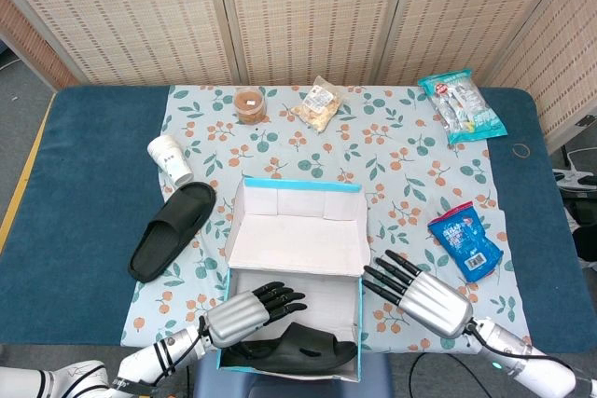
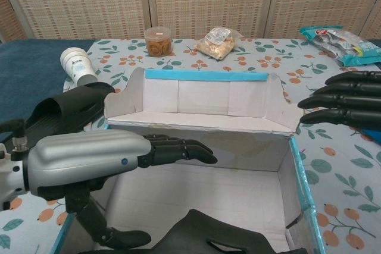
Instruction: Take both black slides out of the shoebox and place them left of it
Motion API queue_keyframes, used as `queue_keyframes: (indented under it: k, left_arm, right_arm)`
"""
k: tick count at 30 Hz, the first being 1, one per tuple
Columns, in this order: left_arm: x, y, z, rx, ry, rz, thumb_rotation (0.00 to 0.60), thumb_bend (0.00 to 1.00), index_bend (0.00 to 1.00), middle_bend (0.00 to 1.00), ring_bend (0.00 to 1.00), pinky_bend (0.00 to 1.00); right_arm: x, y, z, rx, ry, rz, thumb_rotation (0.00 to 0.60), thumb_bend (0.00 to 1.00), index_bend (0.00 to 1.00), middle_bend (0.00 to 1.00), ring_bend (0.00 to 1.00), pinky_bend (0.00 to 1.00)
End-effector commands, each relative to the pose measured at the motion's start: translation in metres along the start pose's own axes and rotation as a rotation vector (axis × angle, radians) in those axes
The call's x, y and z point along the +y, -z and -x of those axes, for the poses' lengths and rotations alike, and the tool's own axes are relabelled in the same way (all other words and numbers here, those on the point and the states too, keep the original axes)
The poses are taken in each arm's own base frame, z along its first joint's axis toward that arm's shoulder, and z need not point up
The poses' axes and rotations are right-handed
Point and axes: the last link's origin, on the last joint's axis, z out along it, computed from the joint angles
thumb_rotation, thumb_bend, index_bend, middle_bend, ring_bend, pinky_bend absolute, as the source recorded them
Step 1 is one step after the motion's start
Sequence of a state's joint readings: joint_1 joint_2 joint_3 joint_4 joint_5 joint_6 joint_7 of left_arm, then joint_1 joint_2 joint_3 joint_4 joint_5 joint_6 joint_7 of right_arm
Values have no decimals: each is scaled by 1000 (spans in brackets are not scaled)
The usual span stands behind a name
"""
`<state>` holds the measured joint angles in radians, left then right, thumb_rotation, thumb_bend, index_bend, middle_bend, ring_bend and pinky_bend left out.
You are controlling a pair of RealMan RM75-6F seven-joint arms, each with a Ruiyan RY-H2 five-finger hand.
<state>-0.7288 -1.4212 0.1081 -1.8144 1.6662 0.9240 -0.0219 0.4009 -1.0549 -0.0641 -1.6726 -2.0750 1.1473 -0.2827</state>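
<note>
One black slide lies on the floral cloth left of the shoebox; the chest view shows this slide too. The other black slide lies inside the box at its near end, seen close up in the chest view. My left hand hovers over the box's left near part with fingers stretched out above the slide; its thumb reaches down beside the slide's edge and grips nothing. My right hand is just right of the box, its straight fingers pointing at the right wall.
A paper cup lies beyond the outer slide. A brown jar and a snack bag sit at the back. A blue packet is right of the box, a green-white bag at the far right corner. The box lid stands open.
</note>
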Motion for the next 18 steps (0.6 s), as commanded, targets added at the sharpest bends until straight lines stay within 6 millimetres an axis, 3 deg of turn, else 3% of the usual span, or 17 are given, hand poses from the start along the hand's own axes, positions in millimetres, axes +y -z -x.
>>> queue_keyframes:
  k: [1,7,10,18]
  left_arm:
    - [-2,4,-1,9,-9,-12,600,331,23,3,0,73]
    - [-6,8,-7,34,-26,-30,600,333,36,40,0,86]
    - [-10,9,-7,32,-24,-48,600,333,38,42,0,86]
    - [-17,11,-8,42,-30,-67,600,337,38,46,0,86]
  right_arm:
    - [-7,-13,-1,-12,29,-44,600,193,0,0,0,0]
    - [-20,-33,4,-28,22,-89,600,197,0,0,0,0]
    - [-24,-43,6,-37,58,-106,600,246,23,0,0,0]
    - [-32,-61,12,-53,130,-110,600,257,272,0,0,0]
